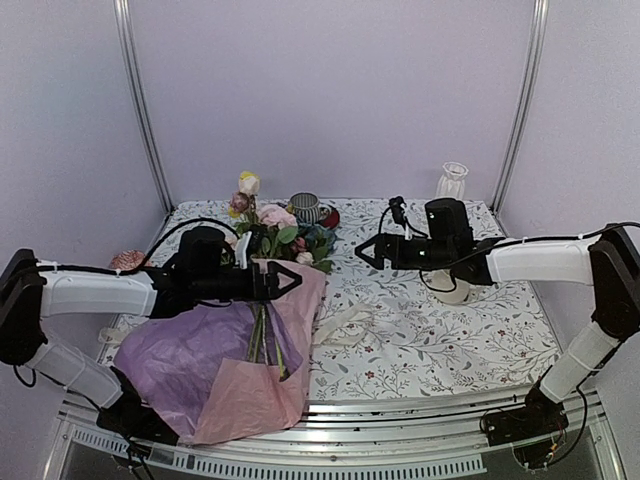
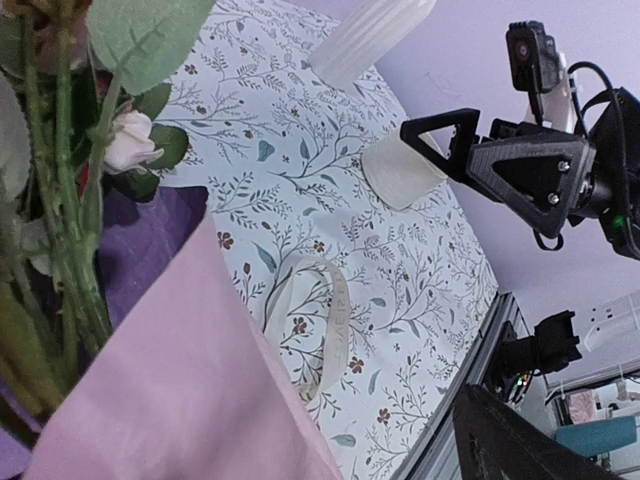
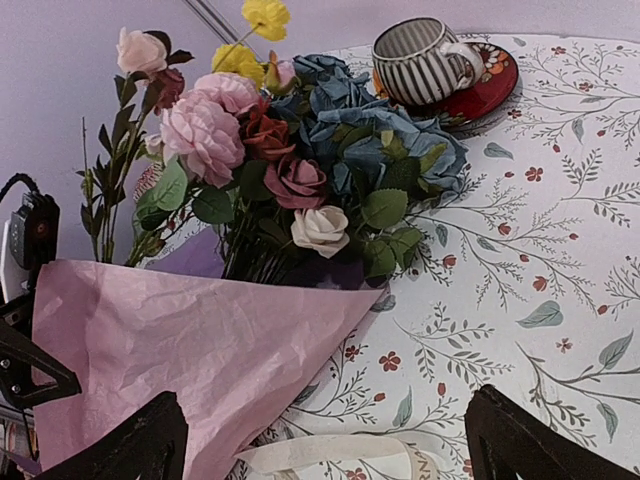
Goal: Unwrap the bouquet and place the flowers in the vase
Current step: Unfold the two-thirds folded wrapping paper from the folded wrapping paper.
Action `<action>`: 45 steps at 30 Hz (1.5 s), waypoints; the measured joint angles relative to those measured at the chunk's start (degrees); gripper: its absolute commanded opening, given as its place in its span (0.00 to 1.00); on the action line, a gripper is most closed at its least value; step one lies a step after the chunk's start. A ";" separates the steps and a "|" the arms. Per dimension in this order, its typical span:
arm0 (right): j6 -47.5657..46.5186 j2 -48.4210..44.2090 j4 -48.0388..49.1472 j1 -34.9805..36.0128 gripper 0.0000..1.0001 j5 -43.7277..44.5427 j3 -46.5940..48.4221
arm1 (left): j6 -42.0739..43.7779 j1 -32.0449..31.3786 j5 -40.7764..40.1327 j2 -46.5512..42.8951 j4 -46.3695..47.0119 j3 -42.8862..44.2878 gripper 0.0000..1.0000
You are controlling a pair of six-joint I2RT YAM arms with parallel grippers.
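We see a robotics lab booth: the white left arm (image 1: 95, 293) and right arm (image 1: 540, 260) stand at a table (image 1: 470, 340) with aluminium rail (image 1: 400, 430), between plain lilac panels (image 1: 330, 90) and metal posts (image 1: 140, 100).

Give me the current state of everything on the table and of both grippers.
tissue paper: opened out, one pink corner folded over
ribbon: untied, lying loose beside the paper
vase: upright, empty
flowers: lying on the paper, none in the vase
striped cup: upright on its red saucer
left gripper: open, above the paper, holding nothing
right gripper: open, holding nothing
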 measured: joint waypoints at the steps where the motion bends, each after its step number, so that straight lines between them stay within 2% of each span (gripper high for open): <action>1: -0.15 -0.44 -0.31 0.00 0.99 -0.02 0.00 | 0.42 -0.48 0.02 0.59 -0.37 0.66 0.97; 19: -1.27 -3.61 -1.75 0.22 0.97 -1.68 -1.86 | 4.83 -6.75 6.49 8.35 -0.20 5.90 0.98; 24: -1.57 -5.18 -2.80 1.16 0.97 -2.32 -1.86 | 4.63 -8.00 -0.37 8.22 -3.98 8.39 0.97; 31: -1.92 -7.52 -4.35 1.97 0.97 -2.12 -3.37 | 2.10 -2.16 -8.83 7.67 -8.35 4.76 0.95; 38: -1.95 -7.96 -5.14 3.69 0.97 -1.55 -3.61 | 1.11 0.46 -11.41 7.67 -9.25 1.44 0.98; 45: -2.97 -6.47 -7.93 10.36 0.97 2.12 -0.63 | 0.83 0.44 -11.61 2.64 -8.81 -0.22 0.98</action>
